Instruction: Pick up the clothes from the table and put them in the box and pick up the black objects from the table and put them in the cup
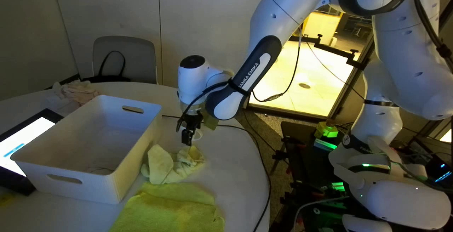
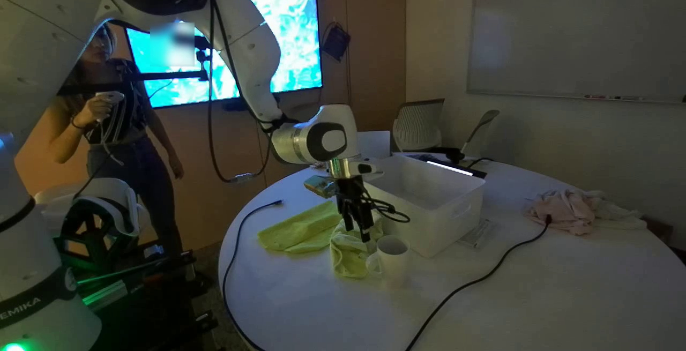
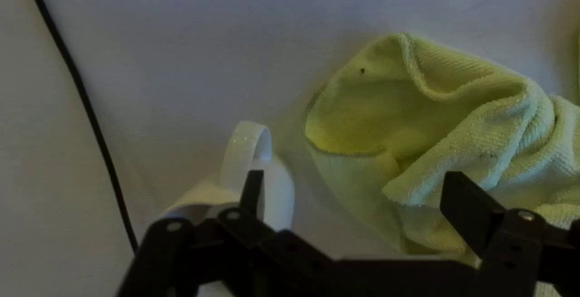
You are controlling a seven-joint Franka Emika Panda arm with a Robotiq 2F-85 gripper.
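Above the white round table (image 1: pixel 240 175), my gripper (image 3: pixel 355 192) stands open and holds nothing. Its fingers point down over the gap between the cup (image 3: pixel 278 192) and a crumpled pale yellow-green cloth (image 3: pixel 421 106), both of the table's small items near it. The cup (image 2: pixel 394 260) is white and upright, with its handle beside the cloth. A second of the clothes, a flat folded yellow-green cloth (image 1: pixel 173 207), lies in front of the crumpled one. The white box (image 1: pixel 85 189) stands beside both cloths. I cannot make out the black objects; only tiny dark specks show on the crumpled cloth.
A tablet with a lit screen (image 1: pixel 28 147) rests against the box's far side. A heap of pinkish and white fabric (image 2: pixel 568 211) lies farther along the table. Black cables (image 2: pixel 482 276) cross the tabletop. A person (image 2: pixel 128 126) stands beyond the arm.
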